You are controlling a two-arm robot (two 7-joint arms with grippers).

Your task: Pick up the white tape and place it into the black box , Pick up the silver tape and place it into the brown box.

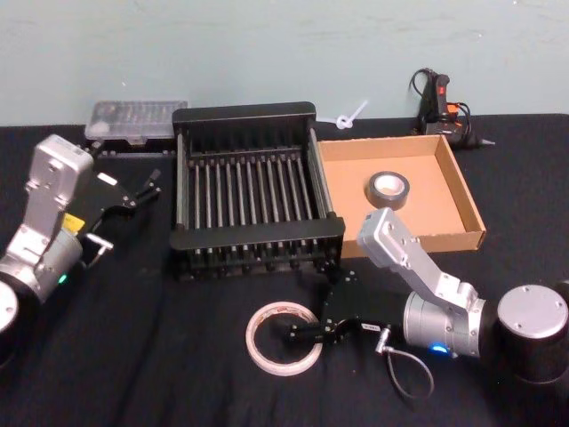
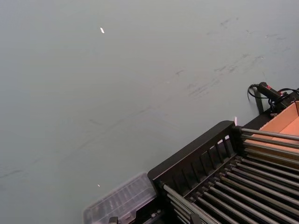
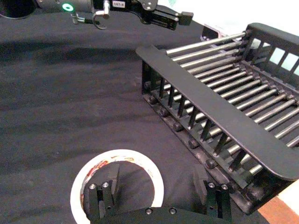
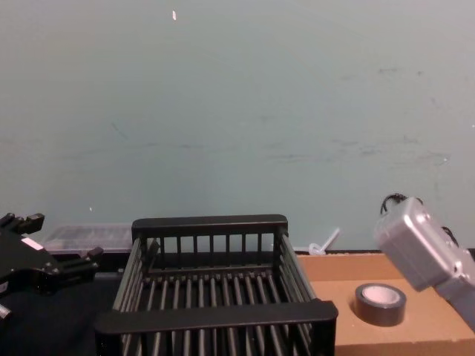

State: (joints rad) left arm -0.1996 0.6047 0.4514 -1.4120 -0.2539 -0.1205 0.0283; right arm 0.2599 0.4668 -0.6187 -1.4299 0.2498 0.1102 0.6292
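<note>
The white tape (image 1: 263, 356) (image 3: 119, 156) lies flat on the black cloth in front of the black box (image 1: 244, 114) (image 3: 210, 112). My right gripper (image 1: 298, 336) (image 3: 156, 186) hangs open just over it, one finger above the roll's hole and the other outside the rim on the crate side. The silver tape (image 1: 388, 189) (image 4: 380, 302) rests inside the brown box (image 1: 427, 191) (image 4: 423, 330), to the right of the crate. Left of the crate my left gripper (image 1: 142, 187) (image 4: 56, 241) is held open with nothing between its fingers.
A clear plastic organiser case (image 1: 133, 120) (image 2: 121, 203) sits behind the crate's left corner. A glue gun (image 1: 440, 102) (image 2: 268, 91) and a white plastic piece (image 1: 349, 117) lie behind the brown box. The pale wall stands right behind the table.
</note>
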